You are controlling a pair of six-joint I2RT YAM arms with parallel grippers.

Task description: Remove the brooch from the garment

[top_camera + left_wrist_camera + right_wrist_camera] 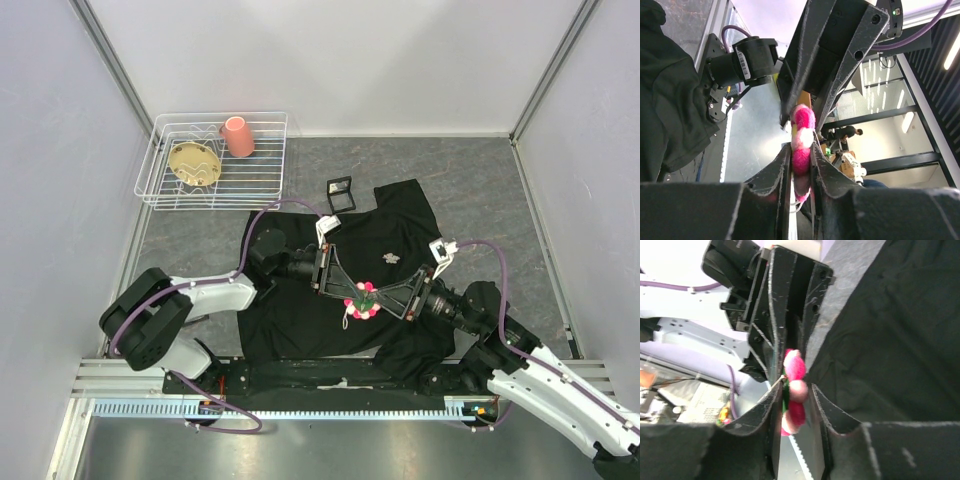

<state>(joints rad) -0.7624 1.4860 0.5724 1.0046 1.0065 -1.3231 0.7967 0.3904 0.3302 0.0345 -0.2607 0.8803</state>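
A grey desk [480, 190] inside white walls carries the garment [400, 225], spread out black at centre frame. The brooch [361, 300], pink and white with green, lies over its lower middle, where the left pincer [349, 292] and right pincer [379, 298] meet tip to tip. Only the wrist views show each narrowed onto the pink petals. Whether the pin is in the cloth cannot be told. Upper left, a white wire rack [160, 190] holds a pink cup [238, 137] and a tan bowl [193, 163].

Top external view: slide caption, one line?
Left end effector and right end effector both grip the pink brooch over the black garment.
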